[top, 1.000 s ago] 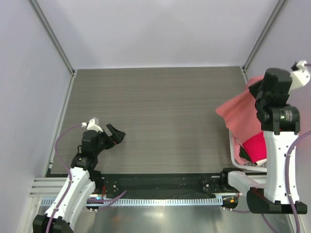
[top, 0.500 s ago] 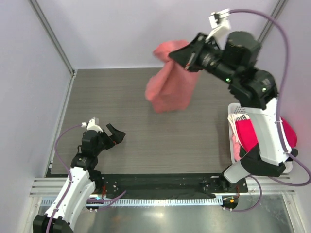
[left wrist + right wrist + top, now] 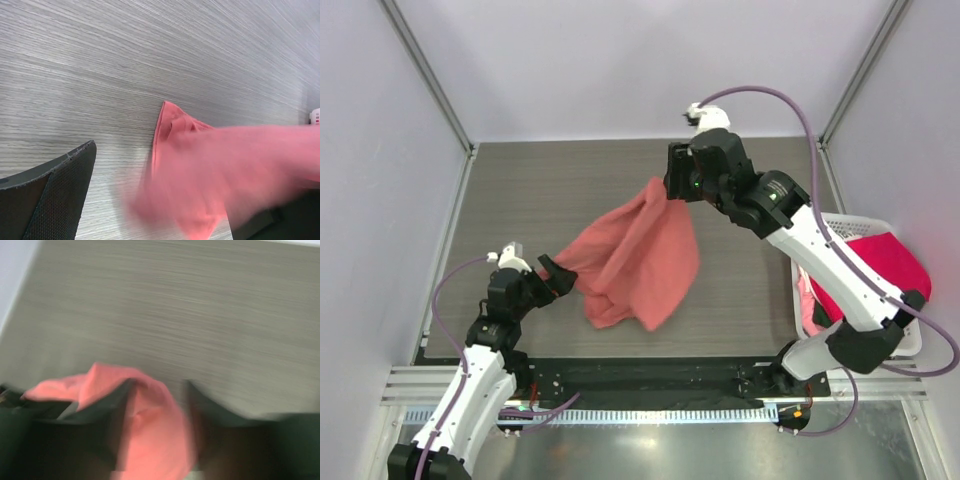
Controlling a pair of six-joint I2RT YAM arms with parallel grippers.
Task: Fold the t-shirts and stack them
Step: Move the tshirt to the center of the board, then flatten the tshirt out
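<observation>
The salmon-coral t-shirt (image 3: 640, 255) hangs crumpled from my right gripper (image 3: 672, 185) down to the middle of the table, its lower part bunched on the wood. In the right wrist view the shirt (image 3: 150, 430) lies blurred between the gripper's (image 3: 155, 390) spread jaws, draped over one finger and not pinched. My left gripper (image 3: 560, 275) stands open at the shirt's left corner. Its wrist view shows the cloth (image 3: 225, 170) blurred between its wide fingers (image 3: 55, 195). A crimson-pink t-shirt (image 3: 875, 265) fills the basket.
The white lattice basket (image 3: 840, 220) stands at the table's right edge, with pink cloth inside along its left side. Grey walls and metal posts close in the back and both sides. A black rail runs along the near edge.
My right arm swung the salmon shirt out of the basket, over the back of the table and down to the middle. Its jaws were shut on the cloth and now stand apart.
</observation>
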